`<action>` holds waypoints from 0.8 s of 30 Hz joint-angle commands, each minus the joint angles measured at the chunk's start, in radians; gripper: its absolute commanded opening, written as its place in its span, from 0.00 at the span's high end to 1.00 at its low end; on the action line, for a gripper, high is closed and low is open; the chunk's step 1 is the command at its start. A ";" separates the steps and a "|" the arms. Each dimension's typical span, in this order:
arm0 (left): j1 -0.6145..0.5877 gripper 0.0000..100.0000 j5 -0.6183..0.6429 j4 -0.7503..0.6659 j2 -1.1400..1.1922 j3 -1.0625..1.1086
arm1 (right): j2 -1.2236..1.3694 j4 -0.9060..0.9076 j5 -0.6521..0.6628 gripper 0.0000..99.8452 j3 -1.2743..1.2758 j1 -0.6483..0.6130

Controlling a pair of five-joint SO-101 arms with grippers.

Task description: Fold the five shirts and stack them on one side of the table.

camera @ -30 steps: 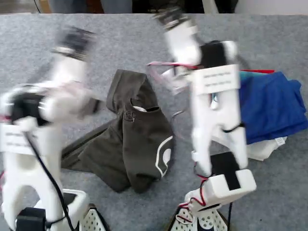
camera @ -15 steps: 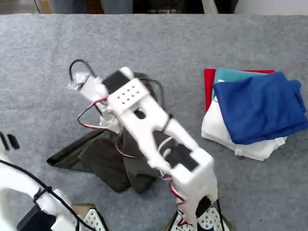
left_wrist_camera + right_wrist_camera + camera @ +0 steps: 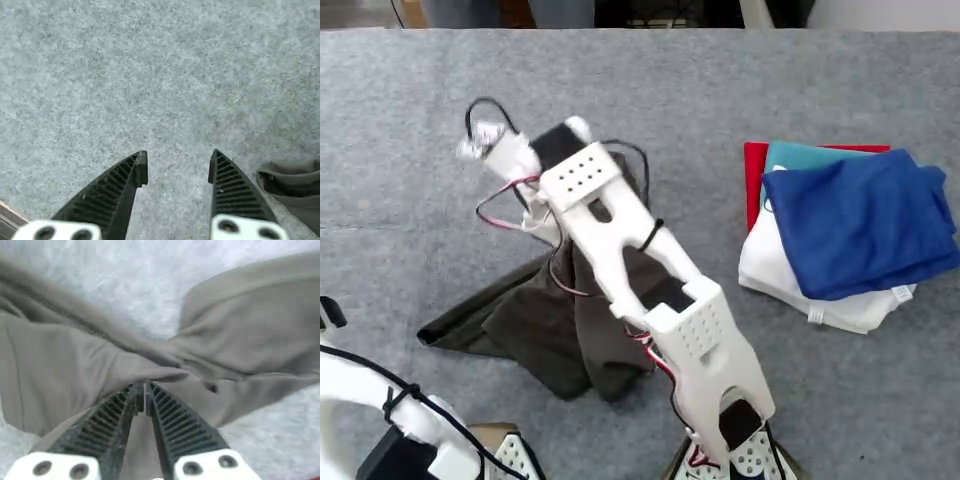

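Where the high view reaches the far edge, the grey felt-like table cover point(image 3: 410, 90) ends at a dark strip of room with a bit of wood at its left end.

Left: the left arm point(image 3: 370, 395) is seen at the near left corner. The left gripper point(image 3: 177, 167) is held over bare grey cover, jaws apart, nothing between them; a corner of the olive shirt point(image 3: 292, 185) lies just beside it.

Centre: the olive shirt point(image 3: 530, 330) lies crumpled and unfolded. Its long axis runs from the far side toward the near edge, and a narrow flap points left. The right arm point(image 3: 620, 260) is stretched diagonally across it, from near centre to far left. The right gripper point(image 3: 144, 387) is closed, above the olive cloth, with nothing between its jaws.

Right: four folded shirts are stacked, well apart from the olive one: red point(image 3: 753, 165) and teal point(image 3: 800, 155) showing at the far edge, white point(image 3: 790, 290) at the near edge, blue point(image 3: 860, 220) on top.
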 commanded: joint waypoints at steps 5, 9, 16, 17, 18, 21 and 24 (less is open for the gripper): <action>-0.081 0.78 -0.008 -0.170 -0.012 0.061 | -0.194 0.012 0.023 0.98 -0.070 0.023; -0.082 0.78 -0.008 -0.170 -0.012 0.061 | -0.262 0.012 0.203 0.87 0.104 -0.092; -0.082 0.78 -0.011 -0.169 -0.012 0.061 | -0.193 -0.015 0.384 0.60 0.473 -0.190; -0.082 0.78 -0.025 -0.169 -0.012 0.061 | -0.171 -0.034 0.394 0.62 0.496 -0.192; -0.082 0.78 -0.038 -0.169 -0.012 0.061 | -0.153 -0.060 0.397 0.64 0.507 -0.190; -0.082 0.78 -0.048 -0.169 -0.012 0.061 | -0.111 -0.104 0.396 0.77 0.476 -0.167; -0.084 0.78 -0.048 -0.169 -0.012 0.061 | -0.099 -0.104 0.381 0.99 0.392 -0.149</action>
